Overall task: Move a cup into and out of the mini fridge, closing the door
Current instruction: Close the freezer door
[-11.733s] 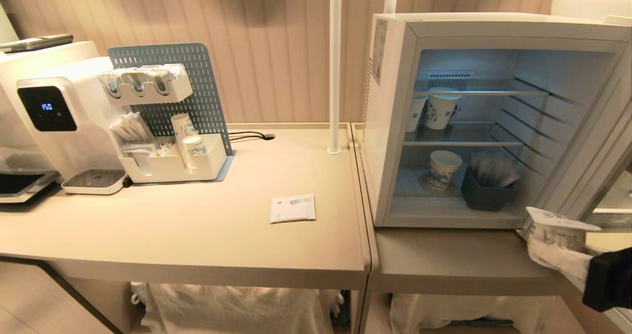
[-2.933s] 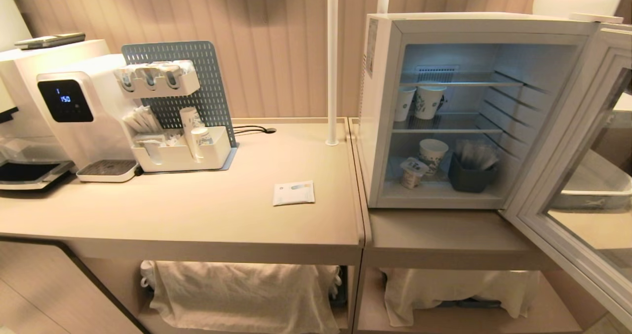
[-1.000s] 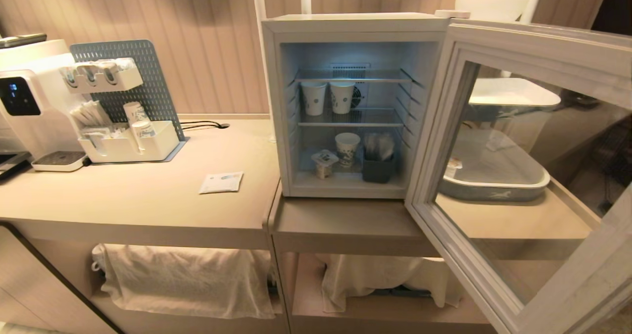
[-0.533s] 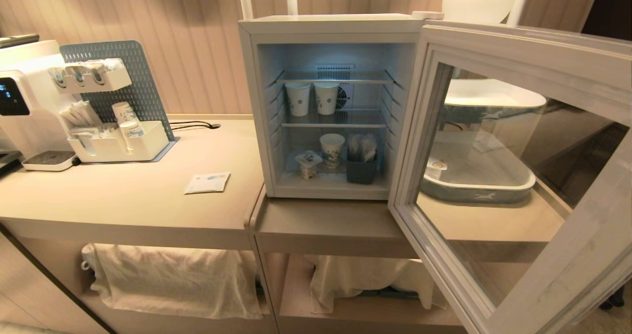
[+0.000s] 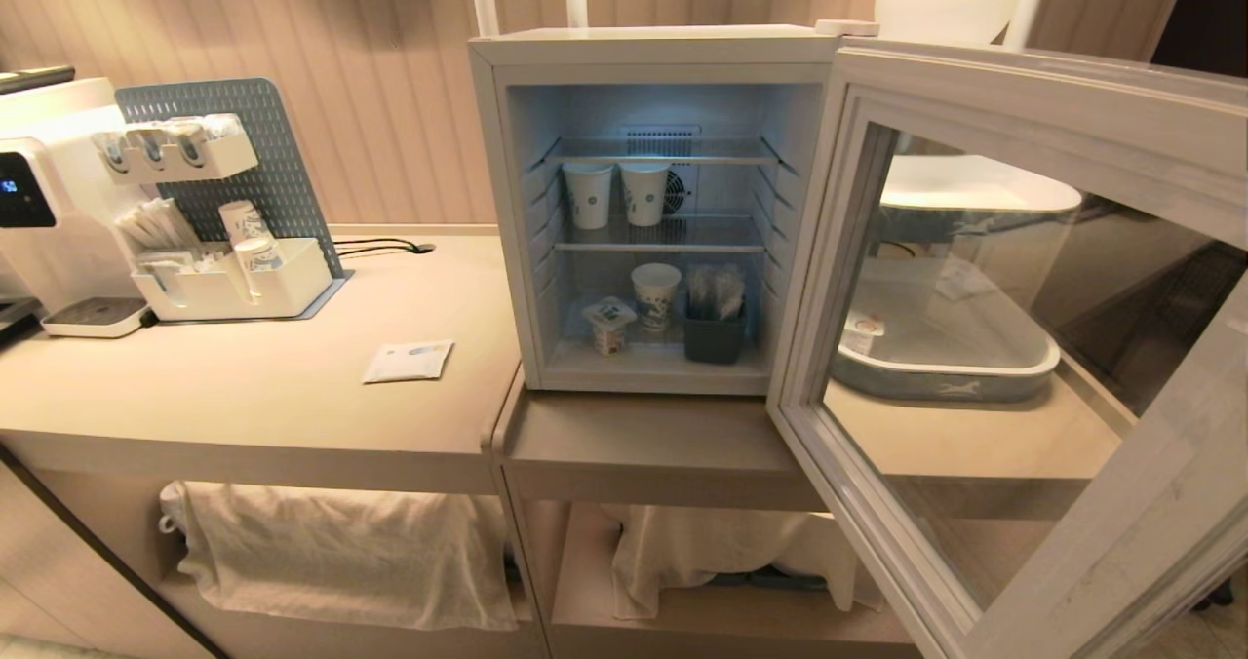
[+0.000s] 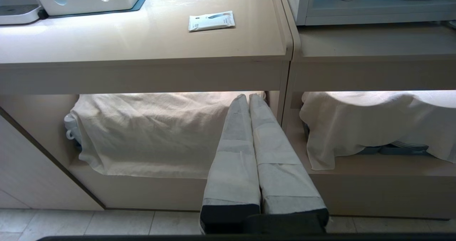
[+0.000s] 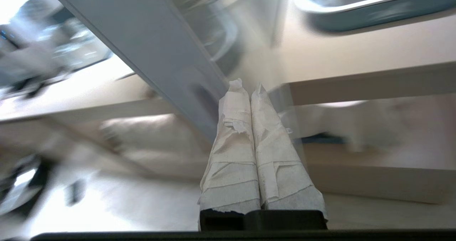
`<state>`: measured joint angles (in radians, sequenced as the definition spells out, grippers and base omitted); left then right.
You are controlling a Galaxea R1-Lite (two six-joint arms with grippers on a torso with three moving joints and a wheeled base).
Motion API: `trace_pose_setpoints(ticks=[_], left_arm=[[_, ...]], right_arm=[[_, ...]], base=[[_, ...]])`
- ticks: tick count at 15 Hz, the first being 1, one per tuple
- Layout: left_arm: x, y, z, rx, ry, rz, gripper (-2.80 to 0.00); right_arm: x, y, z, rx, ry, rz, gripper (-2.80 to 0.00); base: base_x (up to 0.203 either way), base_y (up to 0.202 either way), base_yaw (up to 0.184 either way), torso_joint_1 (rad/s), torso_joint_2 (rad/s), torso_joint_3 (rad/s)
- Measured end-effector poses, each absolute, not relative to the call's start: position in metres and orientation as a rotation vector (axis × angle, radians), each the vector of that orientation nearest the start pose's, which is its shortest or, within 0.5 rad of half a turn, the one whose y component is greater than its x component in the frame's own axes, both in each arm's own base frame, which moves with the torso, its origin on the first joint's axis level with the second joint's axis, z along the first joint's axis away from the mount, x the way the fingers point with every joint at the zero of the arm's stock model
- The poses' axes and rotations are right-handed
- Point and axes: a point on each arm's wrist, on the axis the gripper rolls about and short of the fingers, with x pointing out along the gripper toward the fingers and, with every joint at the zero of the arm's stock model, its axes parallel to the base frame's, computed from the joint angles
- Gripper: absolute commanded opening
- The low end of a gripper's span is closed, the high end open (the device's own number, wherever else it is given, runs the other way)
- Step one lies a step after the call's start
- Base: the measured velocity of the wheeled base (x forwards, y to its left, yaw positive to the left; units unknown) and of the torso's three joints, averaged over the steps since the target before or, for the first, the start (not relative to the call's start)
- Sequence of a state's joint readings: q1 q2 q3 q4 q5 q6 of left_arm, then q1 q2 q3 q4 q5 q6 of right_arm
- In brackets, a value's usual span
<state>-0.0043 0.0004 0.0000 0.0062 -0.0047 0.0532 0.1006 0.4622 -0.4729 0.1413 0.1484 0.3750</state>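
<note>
Pale grey and glass, the fridge's framed door stands swung wide open toward the camera on the right. Close before its frame, in the right wrist view, the right gripper has its tape-wrapped fingers pressed together, holding nothing. The left gripper, likewise closed and empty, hangs low in front of the cloth-draped shelf under the beige counter. Farther back, the white box-shaped mini fridge glows inside; the small white tapered plastic cup with foil rim sits on its bottom level, just beside a printed paper cup.
</note>
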Motion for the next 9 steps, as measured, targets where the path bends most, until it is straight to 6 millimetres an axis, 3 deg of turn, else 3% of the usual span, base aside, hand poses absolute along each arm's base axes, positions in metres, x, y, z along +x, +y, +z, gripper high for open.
trace_pose_setpoints(ticks=[3, 7, 9], left_arm=[[-0.023, 0.000, 0.075, 0.052, 0.006, -0.010, -2.80], [-0.023, 0.000, 0.075, 0.042, 0.006, -0.005, -2.80], [-0.023, 0.000, 0.075, 0.042, 0.006, -0.008, -2.80]], right_arm=[[0.044, 0.016, 0.219, 0.474, 0.265, 0.524, -2.80], [0.059, 0.026, 0.226, 0.487, 0.352, 0.946, -2.80], [0.064, 0.028, 0.224, 0.496, 0.393, 1.003, -2.80]], base=[[0.000, 0.000, 0.000, 0.000, 0.00, 0.000], [0.000, 0.000, 0.000, 0.000, 0.00, 0.000], [0.000, 0.000, 0.000, 0.000, 0.00, 0.000]])
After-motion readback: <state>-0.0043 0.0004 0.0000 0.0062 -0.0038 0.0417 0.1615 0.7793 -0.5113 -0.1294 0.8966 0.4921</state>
